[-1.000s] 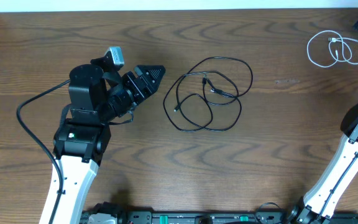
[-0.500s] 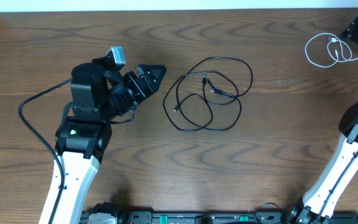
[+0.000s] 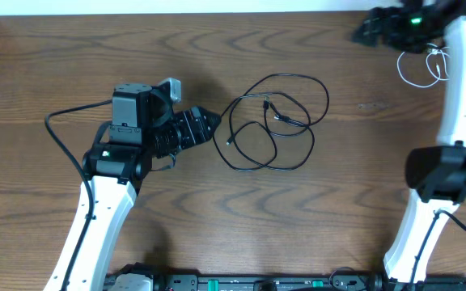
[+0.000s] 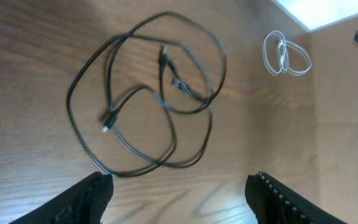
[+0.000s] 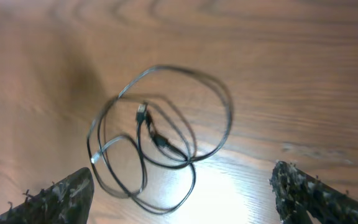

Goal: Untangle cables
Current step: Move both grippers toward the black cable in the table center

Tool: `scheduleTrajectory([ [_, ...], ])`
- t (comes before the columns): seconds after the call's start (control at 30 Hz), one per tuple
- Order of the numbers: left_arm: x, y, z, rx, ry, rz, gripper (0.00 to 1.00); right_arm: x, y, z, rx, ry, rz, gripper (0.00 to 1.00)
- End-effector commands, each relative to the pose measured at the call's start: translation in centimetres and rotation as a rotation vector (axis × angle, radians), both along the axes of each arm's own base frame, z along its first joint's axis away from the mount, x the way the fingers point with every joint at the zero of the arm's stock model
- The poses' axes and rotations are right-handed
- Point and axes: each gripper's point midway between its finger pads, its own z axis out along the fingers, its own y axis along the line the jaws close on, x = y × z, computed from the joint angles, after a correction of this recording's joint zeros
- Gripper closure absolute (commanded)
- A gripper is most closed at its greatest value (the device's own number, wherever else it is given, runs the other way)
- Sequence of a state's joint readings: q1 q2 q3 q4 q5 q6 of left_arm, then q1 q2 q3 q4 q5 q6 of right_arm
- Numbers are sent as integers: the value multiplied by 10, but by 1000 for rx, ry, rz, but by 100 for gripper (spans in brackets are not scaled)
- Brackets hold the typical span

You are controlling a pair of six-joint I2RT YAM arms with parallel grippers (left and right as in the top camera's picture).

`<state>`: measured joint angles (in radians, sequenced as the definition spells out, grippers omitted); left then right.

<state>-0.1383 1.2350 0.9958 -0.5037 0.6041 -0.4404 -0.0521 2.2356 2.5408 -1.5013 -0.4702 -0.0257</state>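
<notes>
The black cables lie in a loose tangle of overlapping loops at the table's middle, small plug ends inside the loops. My left gripper sits just left of the tangle, open and pointing at it. In the left wrist view its fingers frame the black cables, with the white cable far beyond. The white cable is coiled at the back right, partly behind my right arm. My right gripper hovers open at the back edge, looking down at the black cables from a distance.
The table is dark wood. My left arm's thick black cable arcs out at the left. The right arm rises from the front right and crosses the right side. A black equipment bar runs along the front edge.
My right arm has swung in from the right edge, its gripper passing left over the white cable to the back edge. My left gripper has turned and come down, closer to the black tangle.
</notes>
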Motion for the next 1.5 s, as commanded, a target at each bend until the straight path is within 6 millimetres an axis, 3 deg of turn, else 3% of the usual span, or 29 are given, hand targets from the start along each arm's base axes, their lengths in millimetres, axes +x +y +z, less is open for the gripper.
scheduleTrajectory([
  [0.0, 0, 1, -2, 82, -66, -99, 27, -3, 36, -33, -81, 48, 117, 12],
  [0.23, 6, 15, -29, 166, 8, -43, 27, -7, 104, -76, -72, 118, 201, 13],
  [0.43, 10, 23, -34, 211, 12, -9, 26, -5, 148, -104, -83, 111, 238, 18],
  [0.6, 8, 24, -35, 213, 24, -11, 26, -5, 155, -134, -188, 52, 362, 22],
  [0.8, 8, 24, -36, 213, 26, -11, 26, -20, 146, -173, -220, 52, 553, 25],
  [1.0, 8, 24, -36, 213, 27, -11, 26, -30, 136, -201, -208, 76, 605, 30],
  [1.23, 7, 24, -36, 213, 27, -11, 27, -27, 132, -228, -209, 49, 595, 38],
  [1.3, 7, 24, -36, 213, 27, -11, 27, -26, 132, -235, -209, 38, 593, 43],
  [1.33, 7, 24, -36, 213, 27, -11, 26, -26, 132, -238, -208, 37, 585, 50],
  [1.47, 8, 24, -36, 213, 27, -11, 27, -24, 133, -238, -199, 43, 548, 93],
])
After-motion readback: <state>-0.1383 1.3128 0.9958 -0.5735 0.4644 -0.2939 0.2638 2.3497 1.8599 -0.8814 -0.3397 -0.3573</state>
